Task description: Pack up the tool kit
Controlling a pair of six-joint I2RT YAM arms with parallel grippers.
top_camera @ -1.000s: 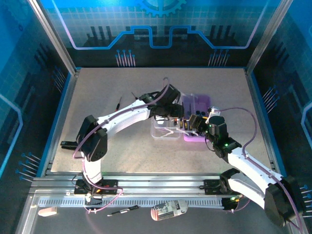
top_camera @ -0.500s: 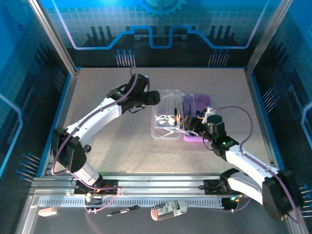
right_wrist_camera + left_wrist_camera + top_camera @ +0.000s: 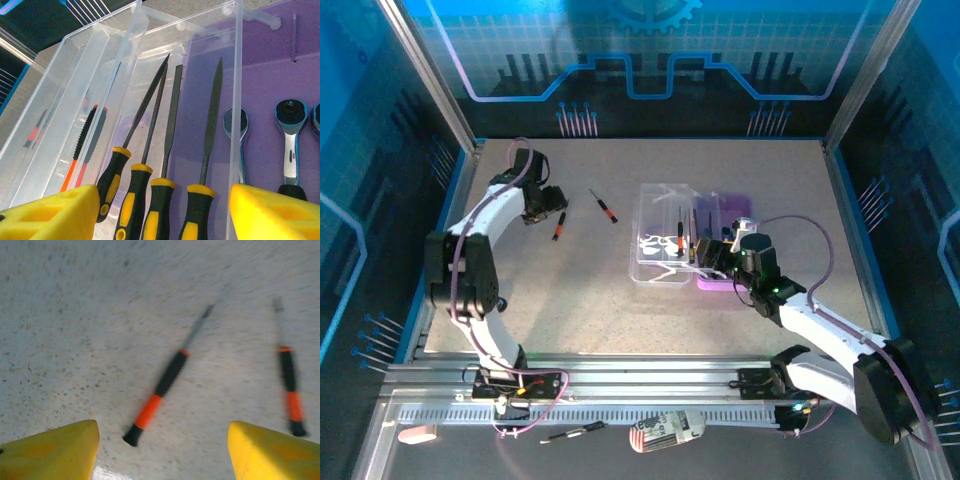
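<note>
On the right half of the table we list the tool kit, lying open, its clear lid folded out to the left of its purple base. Inside it we count four black-and-yellow files, three ratchet wrenches and one orange-and-black screwdriver. At the kit's near edge the right gripper has its fingers spread and carries nothing. Two items are outstanding. The first loose screwdriver lies left of the kit and the second loose screwdriver farther left, well apart from it. The left gripper is by far the nearer one and hangs over the second, with its fingers released and empty. That screwdriver lies ahead of the gap, butt toward the fingertips and shaft pointing away with a slight slant. We judge that a descent with a small turn of the wrist comes next.
</note>
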